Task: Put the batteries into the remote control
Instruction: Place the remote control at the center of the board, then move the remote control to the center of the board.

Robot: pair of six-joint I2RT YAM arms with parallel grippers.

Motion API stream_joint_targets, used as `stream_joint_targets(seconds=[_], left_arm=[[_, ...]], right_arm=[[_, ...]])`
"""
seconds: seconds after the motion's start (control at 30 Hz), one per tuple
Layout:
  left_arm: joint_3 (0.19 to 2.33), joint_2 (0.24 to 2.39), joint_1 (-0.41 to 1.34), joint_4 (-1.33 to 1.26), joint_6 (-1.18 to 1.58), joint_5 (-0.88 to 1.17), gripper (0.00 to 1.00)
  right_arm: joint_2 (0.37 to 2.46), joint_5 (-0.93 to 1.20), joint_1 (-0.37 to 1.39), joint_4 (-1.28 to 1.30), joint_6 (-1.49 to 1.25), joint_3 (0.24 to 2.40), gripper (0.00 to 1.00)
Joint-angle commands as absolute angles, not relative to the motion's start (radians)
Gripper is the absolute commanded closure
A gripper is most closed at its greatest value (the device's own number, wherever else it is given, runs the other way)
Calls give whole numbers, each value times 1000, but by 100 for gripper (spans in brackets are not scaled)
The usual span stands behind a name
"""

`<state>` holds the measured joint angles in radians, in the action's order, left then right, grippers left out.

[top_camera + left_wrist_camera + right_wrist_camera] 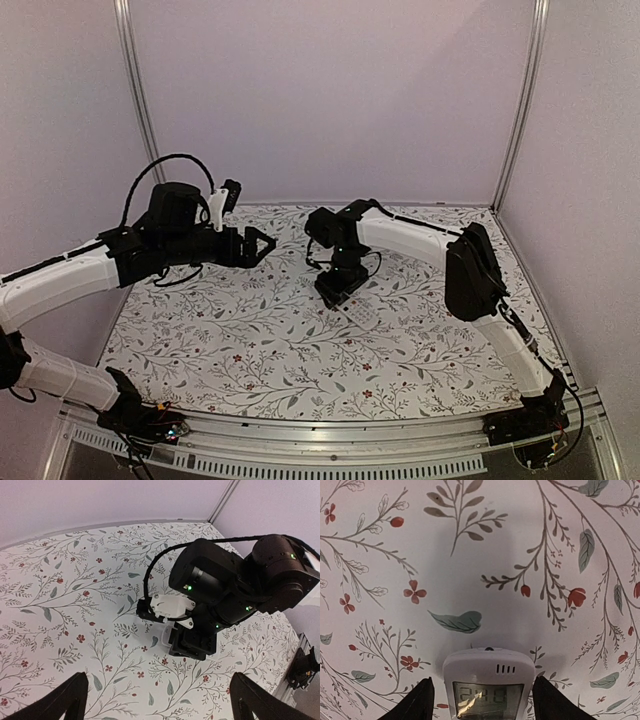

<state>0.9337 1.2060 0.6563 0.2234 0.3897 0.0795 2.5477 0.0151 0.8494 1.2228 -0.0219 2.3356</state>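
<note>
Remote control shown close only in right wrist view, at 6 o'clock, flanked untouched by parted right claw, left claw spread wide, empty.

**Free room and obstacles.** The flowered table is shown bare across its near and left parts, where a gripper can be passed unhindered. The centre is occupied by the right arm, bent down over the remote control. The right gripper is set astride the casing. A slim gap is seen at one of the fingers; at the other, contact cannot be judged. Beyond the remote's end, open cloth is seen. The left gripper is held above the table with jaws spread wide — well apart from the right wrist. The workspace is closed by walls at the back and both sides — and by corner posts.
</note>
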Motion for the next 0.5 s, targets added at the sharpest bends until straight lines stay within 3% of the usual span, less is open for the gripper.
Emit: stream_joint_targets(seconds=[0.0,0.37,0.47], left_arm=[[932,1196,644,245,380,69,0],[907,1193,644,233,391,50,0],[904,1195,644,235,394,39,1]], right_arm=[[2521,61,833,1183,-31,2287,31],[2005,120,696,861,-73,1713,28],[1957,46,667,845,-59,1624,29]])
